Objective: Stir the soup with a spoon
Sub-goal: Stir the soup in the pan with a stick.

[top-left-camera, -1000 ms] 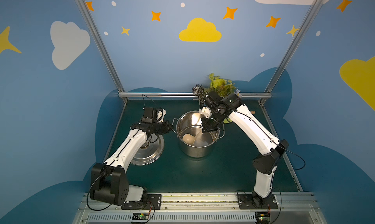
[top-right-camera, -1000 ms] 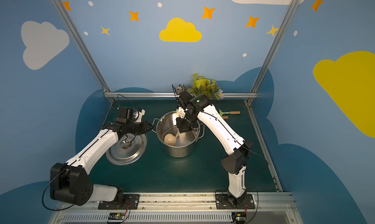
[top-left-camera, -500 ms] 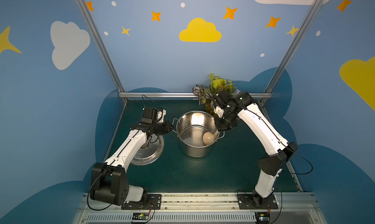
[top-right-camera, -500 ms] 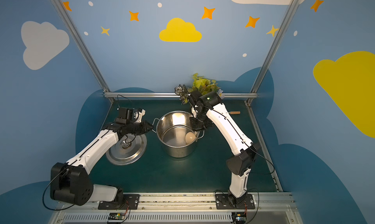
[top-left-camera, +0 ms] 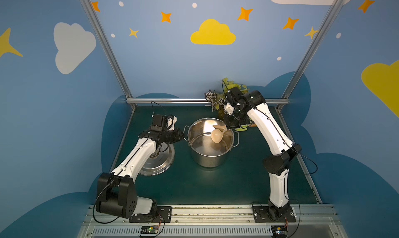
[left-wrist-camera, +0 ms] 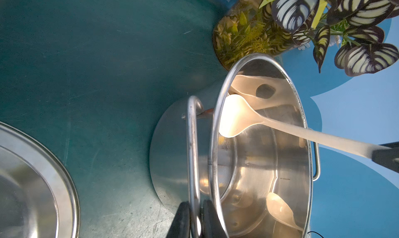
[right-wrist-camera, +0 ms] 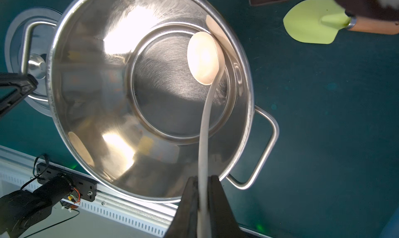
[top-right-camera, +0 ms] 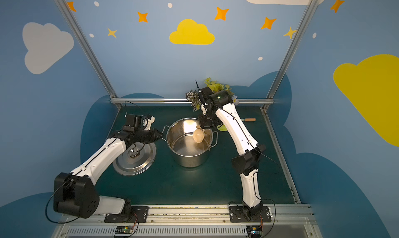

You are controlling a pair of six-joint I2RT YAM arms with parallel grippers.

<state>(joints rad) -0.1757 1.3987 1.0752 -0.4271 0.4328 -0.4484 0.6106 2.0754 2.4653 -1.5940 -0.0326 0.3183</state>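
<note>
1 spoon (right-wrist-camera: 204, 126): right gripper (right-wrist-camera: 203, 178) clamped on its handle, bowl inside the 1 pot (top-left-camera: 207, 159), by the wall. Left gripper (left-wrist-camera: 196, 204) pinches one pot handle. Pot mid-table (top-left-camera: 216, 187); 1 lid (top-left-camera: 162, 163) toward left edge; 1 trowel (right-wrist-camera: 311, 23) near back edge.

Both top views look down from high at the whole bench (top-left-camera: 205, 183); both wrist cameras sit close, sharing the pot (left-wrist-camera: 259, 161).

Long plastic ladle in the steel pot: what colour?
Cream-beige, bowl and handle alike. The long plastic ladle shows best in the right wrist view.
</note>
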